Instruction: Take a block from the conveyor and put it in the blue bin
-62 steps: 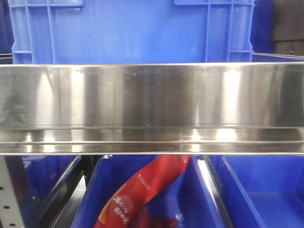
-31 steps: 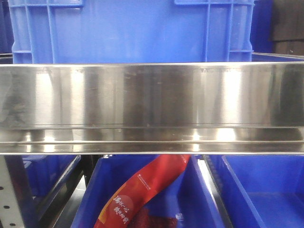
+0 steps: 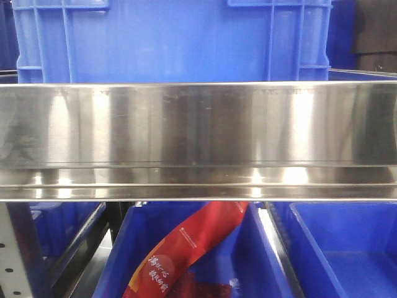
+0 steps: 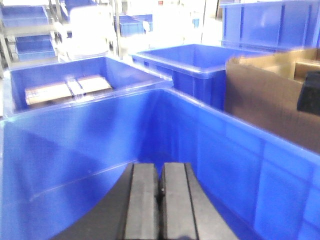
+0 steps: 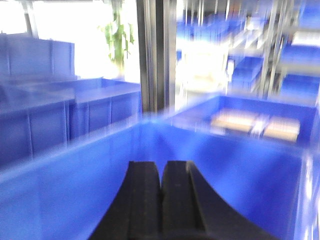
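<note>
No block and no conveyor show in any view. My left gripper (image 4: 160, 167) is shut and empty, its dark jaws pressed together, pointing into a large blue bin (image 4: 225, 150). My right gripper (image 5: 161, 165) is shut and empty too, and points into a blue bin (image 5: 240, 165); that view is blurred. The front view shows neither gripper: a shiny steel rail (image 3: 198, 139) fills its middle.
A blue crate (image 3: 173, 40) stands behind the rail, blue bins (image 3: 347, 248) below, one holding a red packet (image 3: 186, 251). In the left wrist view stand a cardboard box (image 4: 270, 100) at right and more blue bins (image 4: 195, 65), one holding flat cardboard (image 4: 65, 89).
</note>
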`<state>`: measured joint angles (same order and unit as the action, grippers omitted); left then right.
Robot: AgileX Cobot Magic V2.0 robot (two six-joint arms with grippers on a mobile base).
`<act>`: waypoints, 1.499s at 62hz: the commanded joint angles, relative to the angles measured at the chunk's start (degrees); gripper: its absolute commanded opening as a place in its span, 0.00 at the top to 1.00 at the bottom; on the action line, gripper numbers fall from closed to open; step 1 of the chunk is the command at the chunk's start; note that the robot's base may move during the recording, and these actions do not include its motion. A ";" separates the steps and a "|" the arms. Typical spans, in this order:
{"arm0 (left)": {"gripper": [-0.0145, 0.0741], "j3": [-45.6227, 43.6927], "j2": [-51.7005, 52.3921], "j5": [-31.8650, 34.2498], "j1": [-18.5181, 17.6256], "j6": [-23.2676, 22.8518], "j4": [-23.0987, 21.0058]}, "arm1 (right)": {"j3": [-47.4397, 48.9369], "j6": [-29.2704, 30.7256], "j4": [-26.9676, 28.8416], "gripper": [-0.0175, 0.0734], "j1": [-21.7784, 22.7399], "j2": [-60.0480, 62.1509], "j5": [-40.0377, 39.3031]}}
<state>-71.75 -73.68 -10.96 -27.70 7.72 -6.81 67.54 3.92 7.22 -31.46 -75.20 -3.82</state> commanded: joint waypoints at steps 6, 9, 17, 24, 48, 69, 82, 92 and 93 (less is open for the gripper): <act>0.96 -0.10 5.08 -4.24 2.15 -0.68 -1.09 | 0.31 0.31 0.04 0.99 1.25 5.16 2.19; 0.96 0.81 7.20 -4.70 2.85 -0.68 -1.09 | 0.22 0.31 0.04 0.99 1.86 7.20 3.08; 0.96 5.64 13.60 -3.80 4.62 -0.68 -1.09 | -0.28 0.31 0.04 0.99 3.88 11.91 5.04; 0.96 12.14 19.08 -3.15 6.15 -0.68 -1.09 | -3.65 0.31 0.04 0.99 5.54 15.17 5.04; 0.96 37.63 41.28 -3.03 9.34 -0.68 -1.22 | -30.97 -0.55 1.62 0.99 6.07 31.27 -2.47; 0.96 47.55 54.64 -3.27 9.34 -0.68 -1.44 | -38.70 -0.55 1.72 0.99 6.07 44.05 9.00; 0.96 47.55 56.31 -2.52 9.34 -0.68 -1.44 | -38.70 -0.55 1.72 0.99 6.07 45.16 8.59; 0.96 47.55 56.31 -1.93 9.34 -0.68 -1.44 | -38.70 -0.55 1.72 0.99 6.07 45.16 8.59; 0.96 47.55 56.31 -1.78 9.34 -0.68 -1.44 | -38.70 -0.55 1.72 0.99 6.07 45.16 8.59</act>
<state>-24.27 -17.73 -14.29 -18.66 7.37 -7.83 28.96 3.38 8.85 -25.59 -30.39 5.33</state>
